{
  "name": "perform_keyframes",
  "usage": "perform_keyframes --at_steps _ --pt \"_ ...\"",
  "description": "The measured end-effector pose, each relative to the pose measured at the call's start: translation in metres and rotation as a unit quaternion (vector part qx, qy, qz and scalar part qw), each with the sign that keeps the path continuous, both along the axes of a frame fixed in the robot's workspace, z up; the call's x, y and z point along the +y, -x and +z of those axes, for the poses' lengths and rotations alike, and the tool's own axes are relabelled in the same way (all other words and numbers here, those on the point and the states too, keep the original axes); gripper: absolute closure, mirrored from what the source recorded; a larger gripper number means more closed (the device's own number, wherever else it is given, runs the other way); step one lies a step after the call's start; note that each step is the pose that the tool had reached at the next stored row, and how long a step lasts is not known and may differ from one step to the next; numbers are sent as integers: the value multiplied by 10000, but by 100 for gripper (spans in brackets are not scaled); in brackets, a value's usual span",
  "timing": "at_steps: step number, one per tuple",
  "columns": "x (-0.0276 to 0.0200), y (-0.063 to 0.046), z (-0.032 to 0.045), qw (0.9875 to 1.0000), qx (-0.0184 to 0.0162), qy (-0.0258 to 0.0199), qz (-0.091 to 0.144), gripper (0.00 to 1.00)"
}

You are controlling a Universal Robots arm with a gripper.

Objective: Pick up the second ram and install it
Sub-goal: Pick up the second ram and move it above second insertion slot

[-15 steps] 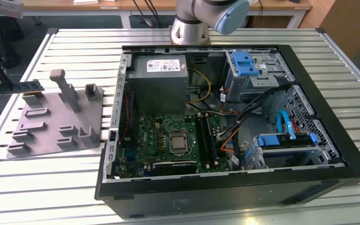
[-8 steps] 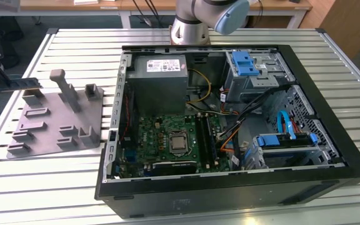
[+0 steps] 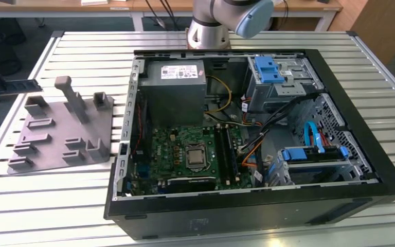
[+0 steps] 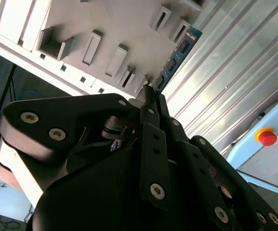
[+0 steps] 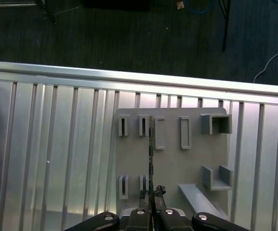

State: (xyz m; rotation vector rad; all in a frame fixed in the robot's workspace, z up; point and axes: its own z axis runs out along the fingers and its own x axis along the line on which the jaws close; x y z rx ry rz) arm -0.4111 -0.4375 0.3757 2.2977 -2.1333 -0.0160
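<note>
One ribbed silver metal table holds an open black computer case and, to the exterior view's left, a grey plastic slotted tray. Over that tray my claw is clamped on the second ram, a slim blue-green memory stick that runs lengthwise straight out from my fingertips. My wrist faces the tray, well apart from the case.

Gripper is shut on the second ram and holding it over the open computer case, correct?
Not over the case. The gripper is shut on the second ram, but holds it over the gray slotted holder on the slatted table, as the first wrist view shows.
</note>
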Motion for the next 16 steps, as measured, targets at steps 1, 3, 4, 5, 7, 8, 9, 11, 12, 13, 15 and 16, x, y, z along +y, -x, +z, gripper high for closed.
perform_keyframes --at_steps 1,3,4,5,7,8,9,11,12,13,15,16 --pt "0 0 19 10000 0 0 0 86" --pt "0 0 55 10000 1 0 0 86" --pt "0 0 72 10000 0 0 0 86" --pt "0 0 90 10000 0 0 0 86" --pt "0 0 121 10000 0 0 0 86" --pt "0 0 129 10000 0 0 0 86" --pt "0 0 129 10000 -1 -1 0 86" --pt "0 0 130 10000 -1 -1 0 86" --pt "0 0 132 10000 0 0 0 86" --pt "0 0 133 10000 0 0 0 86" --pt "0 0 134 10000 0 0 0 86" --pt "0 -1 134 10000 0 0 0 86"
